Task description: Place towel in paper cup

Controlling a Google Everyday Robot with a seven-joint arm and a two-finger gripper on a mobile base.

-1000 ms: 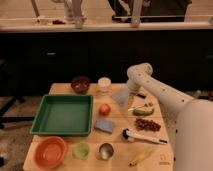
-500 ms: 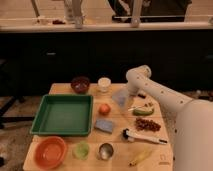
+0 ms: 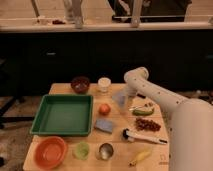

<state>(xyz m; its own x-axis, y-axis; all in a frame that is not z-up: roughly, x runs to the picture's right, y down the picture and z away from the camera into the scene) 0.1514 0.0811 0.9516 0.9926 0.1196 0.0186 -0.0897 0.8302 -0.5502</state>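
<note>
The towel (image 3: 119,98), a pale grey-blue cloth, lies on the wooden table (image 3: 60,89) right of centre. The paper cup (image 3: 104,84), short and white, stands upright behind it to the left, next to a dark red bowl (image 3: 80,84). My white arm reaches in from the right and bends down. Its gripper (image 3: 126,98) hangs open right over the towel's right edge, holding nothing. I cannot tell whether the fingertips touch the cloth.
A green tray (image 3: 40,131) fills the left side. Around the towel are an orange fruit (image 3: 104,108), a blue-grey pad (image 3: 105,125), a green fruit (image 3: 143,112), red grapes (image 3: 148,125) and a brush (image 3: 142,136). Along the front stand an orange bowl (image 3: 49,151), a green cup (image 3: 81,150), a metal cup (image 3: 105,151) and a banana (image 3: 140,156).
The arm has come down and slightly left, bringing the gripper lower over the towel. The towel and the cup have not moved.
</note>
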